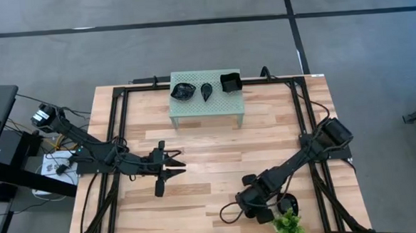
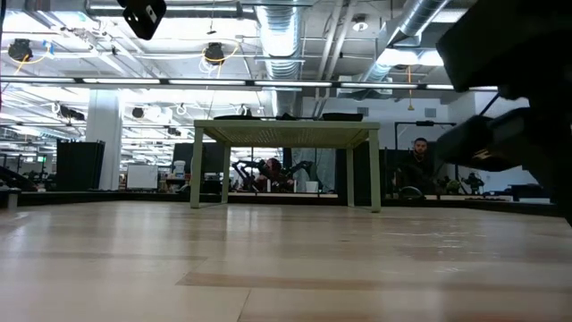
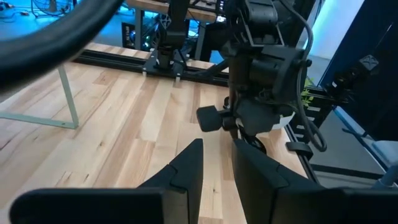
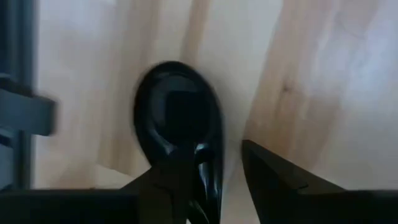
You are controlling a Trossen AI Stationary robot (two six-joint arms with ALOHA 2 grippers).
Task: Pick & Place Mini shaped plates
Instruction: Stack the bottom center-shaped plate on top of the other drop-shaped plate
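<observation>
Between right gripper (image 4: 214, 180) fingers (image 4: 273, 180), teardrop plate (image 4: 177, 124), flat on table (image 4: 323, 74)

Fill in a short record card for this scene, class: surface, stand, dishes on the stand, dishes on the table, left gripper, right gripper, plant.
Surface: wooden table
Stand: pale green stand at the table's far edge
Dishes on the stand: three black dishes in a row
Dishes on the table: one black teardrop dish, under the right gripper, and another black dish beside the plant
Left gripper: open, empty, over the table's middle left
Right gripper: open, straddling the teardrop dish's rim, near edge
Plant: small green plant, near edge, beside the right gripper
</observation>
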